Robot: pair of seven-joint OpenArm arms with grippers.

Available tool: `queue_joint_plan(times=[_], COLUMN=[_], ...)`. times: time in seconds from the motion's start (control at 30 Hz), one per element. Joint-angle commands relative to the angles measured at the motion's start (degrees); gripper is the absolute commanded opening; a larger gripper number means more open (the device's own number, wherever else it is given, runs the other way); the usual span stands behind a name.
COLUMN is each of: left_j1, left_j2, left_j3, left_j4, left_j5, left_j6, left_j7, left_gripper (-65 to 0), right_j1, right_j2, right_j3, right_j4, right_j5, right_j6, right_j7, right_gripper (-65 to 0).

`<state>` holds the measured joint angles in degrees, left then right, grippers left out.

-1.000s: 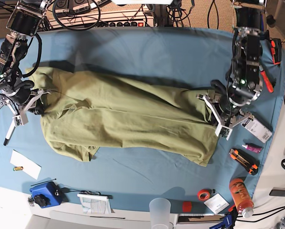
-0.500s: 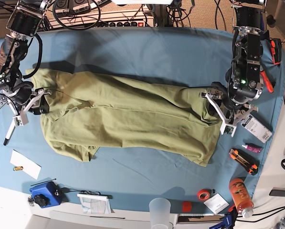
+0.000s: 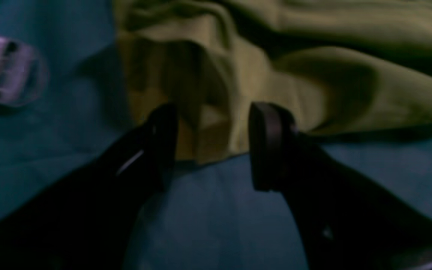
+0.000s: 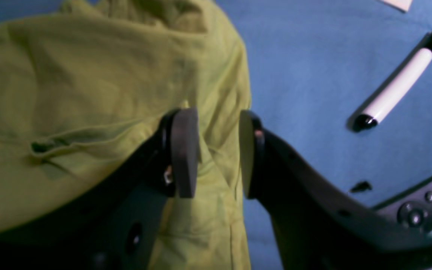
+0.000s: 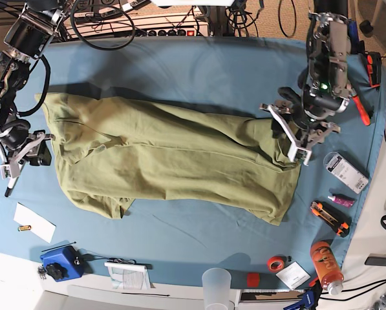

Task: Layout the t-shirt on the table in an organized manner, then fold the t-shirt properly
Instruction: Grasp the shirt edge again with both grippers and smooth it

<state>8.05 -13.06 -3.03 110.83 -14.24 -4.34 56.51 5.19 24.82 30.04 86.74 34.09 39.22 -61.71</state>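
Note:
The olive-green t-shirt (image 5: 167, 158) lies stretched lengthwise across the teal table (image 5: 180, 71), wrinkled, with a folded flap at its lower left. My left gripper (image 5: 288, 134) hovers at the shirt's right end. In its wrist view its jaws (image 3: 212, 146) stand open, and the bunched edge of the t-shirt (image 3: 208, 93) shows just beyond them, not pinched. My right gripper (image 5: 26, 154) is at the shirt's left edge. In its wrist view the gripper (image 4: 216, 153) is open above the t-shirt (image 4: 88, 93) border, holding nothing.
A marker (image 5: 11, 184) and white paper (image 5: 34, 221) lie near the right gripper; the marker (image 4: 396, 90) also shows in its wrist view. A white box (image 5: 346, 172), cutter (image 5: 330, 217), orange bottle (image 5: 326, 265), red tape (image 5: 276, 263), plastic cup (image 5: 217, 287) and blue box (image 5: 60, 263) line the edges.
Both grippers opened and let go of the shirt's ends. The left gripper drew up and toward the far edge; the right gripper backed off to the left. The shirt stayed stretched out.

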Motion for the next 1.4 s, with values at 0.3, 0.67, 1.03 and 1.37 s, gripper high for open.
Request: queue_joint_plan(times=[0.3, 0.67, 1.03, 1.37], left_j1=[-0.50, -1.09, -1.11, -1.11], left_j2=[0.79, 0.83, 0.85, 0.83], left_j3=[-0.17, -0.15, -0.15, -0.15], left_j4=[-7.74, -7.72, -7.72, -7.72], left_j5=[8.46, 6.51, 6.51, 6.51], left_j6=[4.57, 4.37, 4.35, 4.37], left_j7=[-2.51, -2.29, -2.32, -2.32], left_gripper=[-33.7, -33.7, -33.7, -33.7], right_j1=[-0.35, -12.44, -15.47, -14.67], right_j2=[1.42, 1.70, 0.57, 0.42], right_j3=[8.39, 16.55, 16.46, 16.06], right_j4=[1.01, 1.01, -3.50, -12.02], right_j5=[6.73, 16.02, 11.96, 20.00], right_j6=[0.78, 0.78, 0.78, 0.78], right_j7=[-4.96, -9.35, -4.26, -8.79], right_gripper=[-45.9, -45.8, -45.8, -45.8])
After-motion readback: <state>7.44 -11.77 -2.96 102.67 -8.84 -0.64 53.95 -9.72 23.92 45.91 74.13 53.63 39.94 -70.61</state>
